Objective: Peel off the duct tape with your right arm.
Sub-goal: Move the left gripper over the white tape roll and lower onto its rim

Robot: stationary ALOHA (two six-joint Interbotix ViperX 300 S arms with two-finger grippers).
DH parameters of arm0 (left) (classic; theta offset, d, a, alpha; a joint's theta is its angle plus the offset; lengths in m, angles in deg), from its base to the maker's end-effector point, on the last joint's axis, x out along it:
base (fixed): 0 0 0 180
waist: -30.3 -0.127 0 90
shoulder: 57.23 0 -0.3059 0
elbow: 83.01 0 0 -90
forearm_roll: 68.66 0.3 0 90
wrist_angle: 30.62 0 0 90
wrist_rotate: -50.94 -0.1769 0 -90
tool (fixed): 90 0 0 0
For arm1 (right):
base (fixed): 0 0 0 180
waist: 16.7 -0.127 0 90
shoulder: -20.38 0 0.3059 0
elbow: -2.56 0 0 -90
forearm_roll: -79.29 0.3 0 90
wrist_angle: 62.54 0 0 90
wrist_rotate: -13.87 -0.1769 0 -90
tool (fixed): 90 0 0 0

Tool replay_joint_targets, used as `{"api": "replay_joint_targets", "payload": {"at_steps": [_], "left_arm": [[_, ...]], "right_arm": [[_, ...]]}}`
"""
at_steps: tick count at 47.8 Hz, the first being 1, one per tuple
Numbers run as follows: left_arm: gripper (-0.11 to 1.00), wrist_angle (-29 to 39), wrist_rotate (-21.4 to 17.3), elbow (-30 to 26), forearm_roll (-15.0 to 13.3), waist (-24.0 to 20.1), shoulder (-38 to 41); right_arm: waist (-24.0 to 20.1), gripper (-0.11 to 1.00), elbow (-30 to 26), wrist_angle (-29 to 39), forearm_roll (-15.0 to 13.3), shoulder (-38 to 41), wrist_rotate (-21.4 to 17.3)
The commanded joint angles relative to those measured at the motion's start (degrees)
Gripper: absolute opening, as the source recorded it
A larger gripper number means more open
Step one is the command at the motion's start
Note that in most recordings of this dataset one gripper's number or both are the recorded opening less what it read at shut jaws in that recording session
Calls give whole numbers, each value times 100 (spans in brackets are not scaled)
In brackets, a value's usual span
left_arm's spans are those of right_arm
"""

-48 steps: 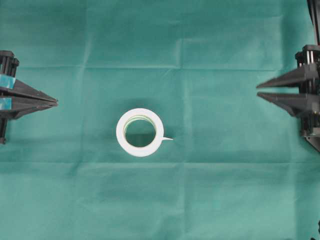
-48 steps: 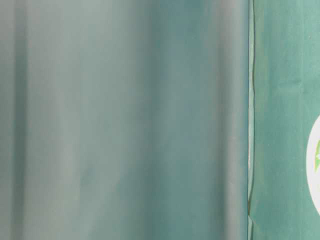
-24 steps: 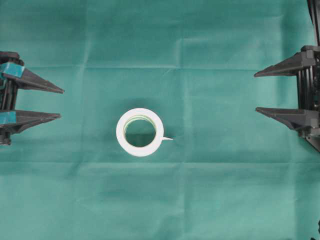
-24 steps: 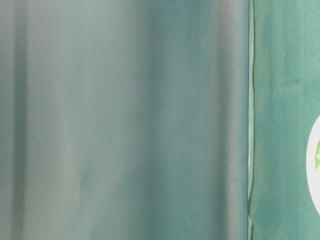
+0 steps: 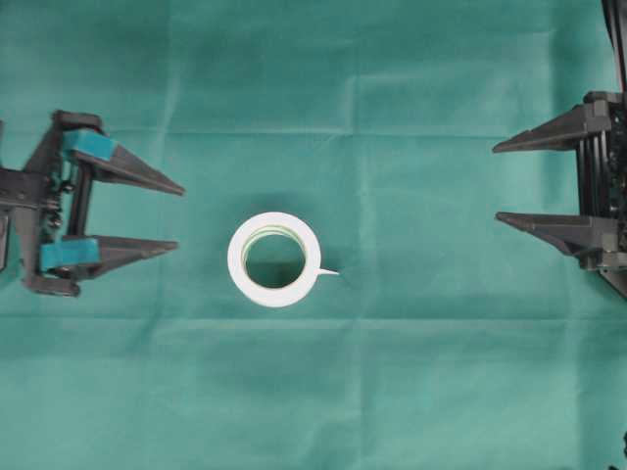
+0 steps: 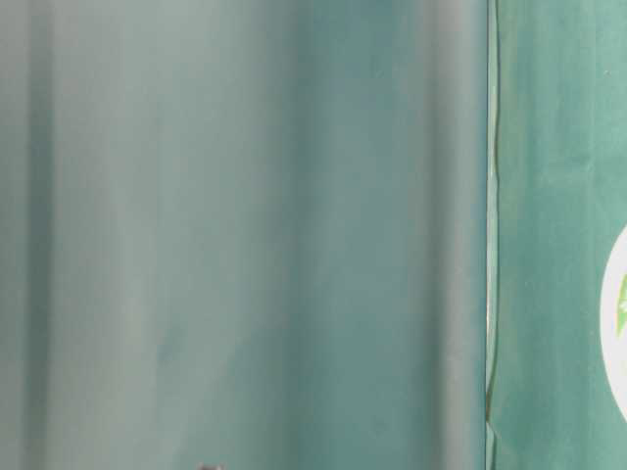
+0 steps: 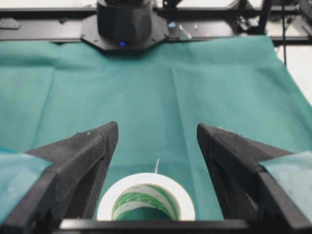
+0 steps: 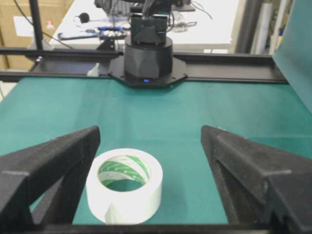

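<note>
I count one roll of duct tape (image 5: 274,259), one green cloth (image 5: 411,392) spread under everything, and two grippers of mine, each with two fingers. The roll lies flat on the cloth near the middle, its open core facing up, and inside that core I see only the pale greenish lining and the cloth below. A short loose strip end (image 5: 328,272) sticks out from the roll's edge on the side facing my right gripper (image 5: 495,182). My right gripper sits at the right edge of the overhead view, well apart from the roll, its plain black fingers spread wide with nothing between them; from its own camera the roll (image 8: 124,184) sits low and left of centre. My left gripper (image 5: 179,216), the one with teal pads (image 5: 88,145), is near the roll but not touching, its jaws also spread wide and holding nothing. A second ago both sets of jaws were nearly pressed together; now both stand parted, and my left gripper has come in from the left edge toward the roll, while the right has kept its place and the roll has not shifted
</note>
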Motion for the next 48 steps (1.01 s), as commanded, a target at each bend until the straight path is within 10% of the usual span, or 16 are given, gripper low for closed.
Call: {"api": "replay_joint_targets", "payload": {"at_steps": [1,26,48], "left_arm": [[81,-62,-9,-369,-9,62,290],[95,431,-9,-1274,-9,123,1406],[95,3551,-9,-2716,-18,123,2224]], "right_arm": [[0,78,-105,-53,-9,18,-9],[9,78,26,-62,-88,-105,0],[9,78,123,-26,-88,-237,-9]]}}
